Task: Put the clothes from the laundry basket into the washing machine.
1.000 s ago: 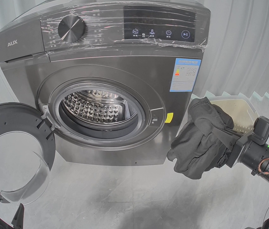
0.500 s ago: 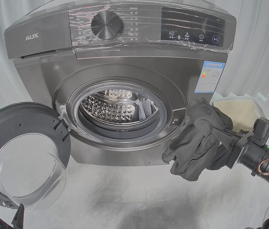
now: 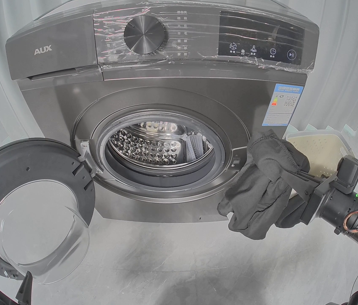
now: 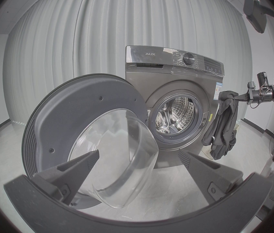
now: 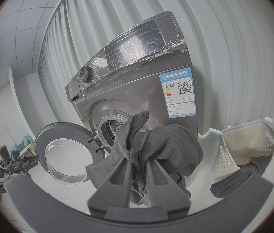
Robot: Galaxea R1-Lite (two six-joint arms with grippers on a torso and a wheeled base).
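A dark grey garment (image 3: pixel 263 187) hangs bunched from my right gripper (image 3: pixel 304 181), which is shut on it. It sits just right of the washing machine's (image 3: pixel 162 64) round opening (image 3: pixel 157 149), level with its lower half. In the right wrist view both fingers pinch the garment (image 5: pixel 172 146) at the right gripper (image 5: pixel 139 162). The cream laundry basket (image 3: pixel 318 149) stands behind that arm, beside the machine. My left gripper (image 3: pixel 11 265) is open and holds nothing, low in front of the swung-open door (image 3: pixel 30 200). The steel drum looks bare inside.
The door (image 4: pixel 78 107) with its clear bowl stands wide open to the left of the opening. Grey floor (image 3: pixel 166 259) spreads in front of the machine. A pale curtain hangs behind. A dark fold of cloth (image 5: pixel 237 178) lies near the basket's (image 5: pixel 247 143) foot.
The head camera has shifted, so the machine sits further right in the picture. The garment, still held, now hangs nearer the opening. The left gripper has not moved.
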